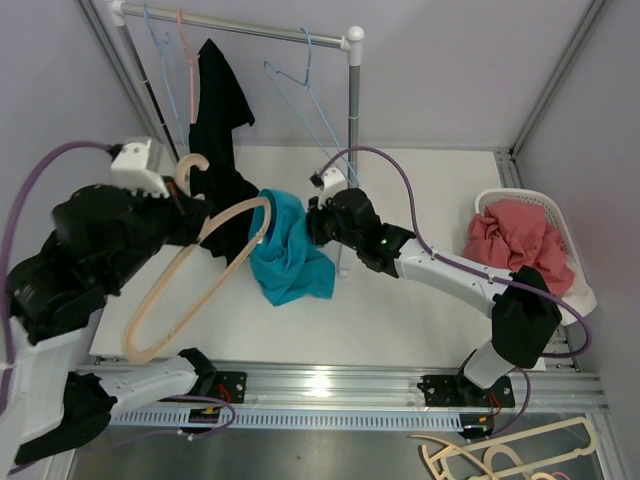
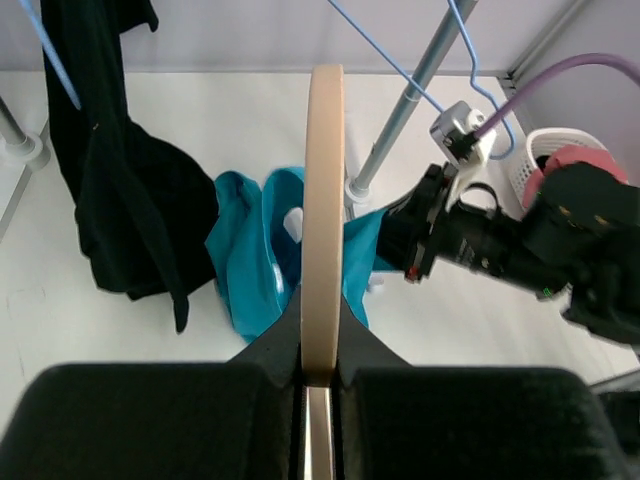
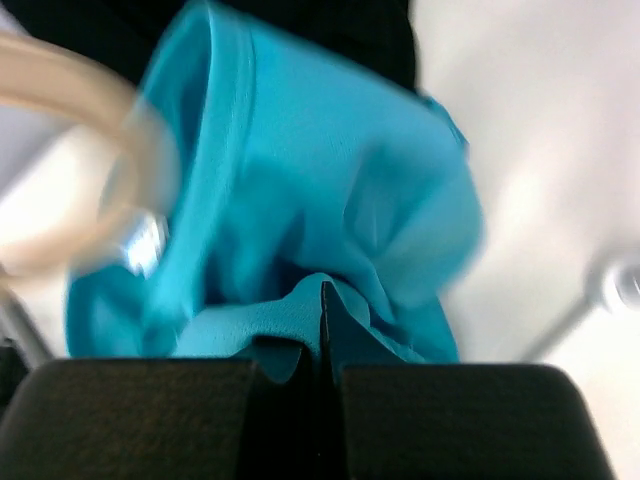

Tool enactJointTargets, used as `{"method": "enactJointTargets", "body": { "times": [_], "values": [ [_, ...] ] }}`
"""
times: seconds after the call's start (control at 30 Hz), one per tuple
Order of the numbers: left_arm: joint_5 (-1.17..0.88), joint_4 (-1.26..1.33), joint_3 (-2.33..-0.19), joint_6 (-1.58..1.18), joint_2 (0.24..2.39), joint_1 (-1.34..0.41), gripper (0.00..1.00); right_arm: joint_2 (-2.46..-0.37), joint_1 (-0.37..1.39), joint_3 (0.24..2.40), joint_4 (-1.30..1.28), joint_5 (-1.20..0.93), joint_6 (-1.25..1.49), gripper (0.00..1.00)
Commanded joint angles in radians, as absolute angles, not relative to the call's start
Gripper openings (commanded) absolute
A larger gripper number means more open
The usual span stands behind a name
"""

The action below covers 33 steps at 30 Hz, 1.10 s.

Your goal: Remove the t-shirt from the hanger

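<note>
A teal t-shirt (image 1: 285, 250) hangs bunched from my right gripper, off a beige wooden hanger (image 1: 190, 280), above the white table. My left gripper (image 1: 190, 215) is shut on the hanger near its hook; in the left wrist view the hanger (image 2: 324, 200) runs straight out from between the jaws, with the t-shirt (image 2: 255, 260) beyond. My right gripper (image 1: 312, 222) is shut on a fold of the t-shirt at its right side; the right wrist view shows the cloth (image 3: 330, 200) pinched between the closed jaws and the hanger end (image 3: 70, 200) blurred at left.
A clothes rail (image 1: 240, 30) at the back carries a black garment (image 1: 215, 130) and blue and pink wire hangers (image 1: 305, 105). A white basket (image 1: 545, 215) with red cloth (image 1: 515, 240) stands at right. The rail's post (image 1: 352, 130) stands just behind my right gripper. Spare hangers (image 1: 500, 455) lie at the near edge.
</note>
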<state>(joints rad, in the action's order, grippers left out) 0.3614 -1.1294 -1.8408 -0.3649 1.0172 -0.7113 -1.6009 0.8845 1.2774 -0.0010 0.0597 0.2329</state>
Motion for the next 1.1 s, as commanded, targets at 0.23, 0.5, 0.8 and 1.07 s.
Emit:
{"method": "enactJointTargets", "body": {
  "times": [0.23,0.5,0.8,1.07],
  "values": [
    [0.331,-1.221,-1.831,-0.334,0.868,-0.716,0.01,-1.457,0.886,1.034,0.012,0.005,0.262,0.00],
    [0.348,-1.193,-1.784,-0.348,0.816,-0.716,0.01,-1.638,0.962,1.132,-0.014,-0.052,0.259,0.00],
    [0.400,-1.210,-1.799,-0.351,0.778,-0.716,0.01,-1.884,0.950,1.373,-0.069,-0.002,0.282,0.06],
    [0.452,-1.253,-1.862,-0.345,0.764,-0.716,0.01,-1.962,0.969,1.503,-0.139,0.040,0.301,0.79]
  ]
}}
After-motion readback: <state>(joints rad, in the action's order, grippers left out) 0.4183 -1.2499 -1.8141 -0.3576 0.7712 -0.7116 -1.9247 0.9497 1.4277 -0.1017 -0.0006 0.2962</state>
